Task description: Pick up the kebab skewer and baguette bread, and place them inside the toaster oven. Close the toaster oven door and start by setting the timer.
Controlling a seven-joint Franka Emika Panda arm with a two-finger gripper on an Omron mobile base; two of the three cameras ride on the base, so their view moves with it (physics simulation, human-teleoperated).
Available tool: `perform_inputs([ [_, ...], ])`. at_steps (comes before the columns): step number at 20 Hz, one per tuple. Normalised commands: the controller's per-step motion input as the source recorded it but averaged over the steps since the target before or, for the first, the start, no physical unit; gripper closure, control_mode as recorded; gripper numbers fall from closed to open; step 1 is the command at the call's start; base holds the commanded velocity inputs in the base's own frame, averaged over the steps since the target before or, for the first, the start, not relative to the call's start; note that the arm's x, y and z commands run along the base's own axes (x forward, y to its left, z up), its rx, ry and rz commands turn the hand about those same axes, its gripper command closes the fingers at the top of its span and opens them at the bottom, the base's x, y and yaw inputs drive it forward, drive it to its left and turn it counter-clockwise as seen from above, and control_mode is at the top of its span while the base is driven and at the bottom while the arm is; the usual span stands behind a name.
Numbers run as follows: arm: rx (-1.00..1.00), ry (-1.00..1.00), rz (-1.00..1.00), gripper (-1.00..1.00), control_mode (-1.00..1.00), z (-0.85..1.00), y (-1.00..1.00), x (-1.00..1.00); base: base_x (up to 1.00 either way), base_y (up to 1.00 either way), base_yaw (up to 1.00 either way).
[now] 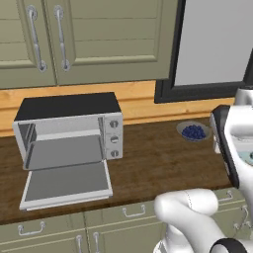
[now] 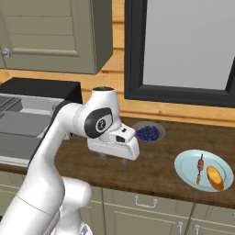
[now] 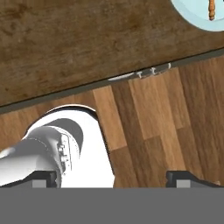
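Kitchen, olive cabinets (image 1: 99,39), wooden counter (image 1: 158,158), toaster oven (image 1: 69,131), plate (image 2: 188,167) of food

Light: even, soft and bright across the rendered kitchen, with no glare.
Shadows: faint, a soft dark patch under the white robot arm (image 2: 69,137) on the dark brown wooden tabletop (image 2: 156,165).
Sharpness: mildly soft, low-resolution edges throughout.
Distortion: no visible bending at the edges.

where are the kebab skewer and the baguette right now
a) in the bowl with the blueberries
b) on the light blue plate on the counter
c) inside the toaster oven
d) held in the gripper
b: in the right base view the kebab skewer and the baguette bread lie side by side on the light blue plate, while the toaster oven stands open with nothing in it.
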Motion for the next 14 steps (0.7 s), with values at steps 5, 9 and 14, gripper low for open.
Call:
perform_inputs([
  [5,0.05,0.07,-0.06,-1.0,-1.0,0.0,-1.0,0.09,0.0,0.0,0.0],
  [9,0.05,0.07,-0.02,-1.0,-1.0,-0.05,-1.0,0.09,0.0,0.0,0.0],
  [14,0.07,0.0,-0.02,-1.0,-1.0,-0.36,-1.0,0.26,0.0,0.0,0.0],
])
